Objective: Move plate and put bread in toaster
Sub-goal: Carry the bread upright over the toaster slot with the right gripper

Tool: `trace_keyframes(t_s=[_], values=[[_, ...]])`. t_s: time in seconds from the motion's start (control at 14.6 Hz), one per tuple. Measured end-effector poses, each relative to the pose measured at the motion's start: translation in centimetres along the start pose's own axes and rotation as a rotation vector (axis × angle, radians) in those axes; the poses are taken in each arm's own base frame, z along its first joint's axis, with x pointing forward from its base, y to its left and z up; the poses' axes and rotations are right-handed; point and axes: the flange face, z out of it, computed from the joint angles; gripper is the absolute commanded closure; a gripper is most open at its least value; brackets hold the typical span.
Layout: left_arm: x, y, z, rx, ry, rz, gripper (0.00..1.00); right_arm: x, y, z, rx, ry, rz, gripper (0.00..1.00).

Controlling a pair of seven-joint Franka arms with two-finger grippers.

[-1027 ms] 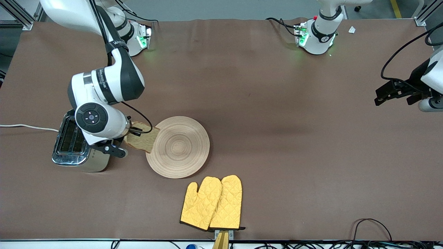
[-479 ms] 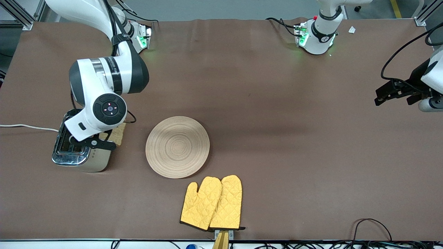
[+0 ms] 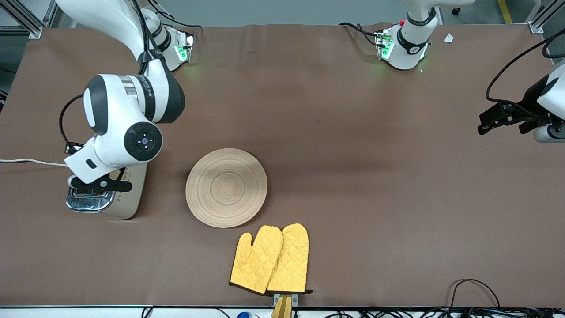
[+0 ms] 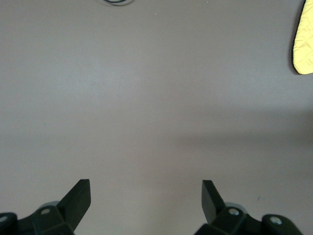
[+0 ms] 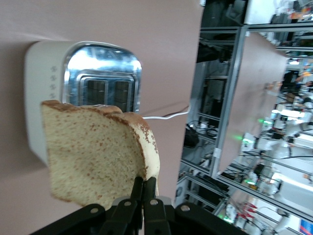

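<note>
One camera sits high up across the table (image 3: pixel 335 132) and looks down at both robots, seeing the whole top. The left wrist camera looks straight down past its open left gripper (image 4: pixel 145 200) at bare table, with a corner of the yellow mitts (image 4: pixel 305 44). The right wrist camera is very close to the bread (image 5: pixel 95 156) and the toaster (image 5: pixel 85 88) below, and the high camera sees the toaster too

The brown table (image 3: pixel 353 132) carries toaster (image 3: pixel 128 198), plate (image 3: pixel 226 187) and yellow mitts (image 3: pixel 270 259).
</note>
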Motion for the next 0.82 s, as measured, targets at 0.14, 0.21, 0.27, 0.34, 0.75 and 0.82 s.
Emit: trace_keyframes(t_s=[0.14,0.21,0.27,0.34,0.75,0.82], values=[[0.0,0.0,0.0,0.000,0.000,0.000,0.00,0.3,-0.1,1.0,-0.050,-0.006,-0.002,1.00],[0.0,0.0,0.0,0.000,0.000,0.000,0.00,0.5,0.0,1.6,-0.063,-0.013,-0.002,1.00],[0.0,0.0,0.0,0.000,0.000,0.000,0.00,0.7,0.2,2.1,-0.070,-0.019,0.001,1.00],[0.0,0.0,0.0,0.000,0.000,0.000,0.00,0.8,0.5,2.6,-0.072,-0.024,0.006,1.00],[0.0,0.0,0.0,0.000,0.001,0.001,0.00,1.8,0.7,5.9,-0.067,-0.047,-0.002,1.00],[0.0,0.0,0.0,0.000,0.001,0.001,0.00,1.9,0.5,6.4,-0.068,-0.051,-0.007,1.00]])
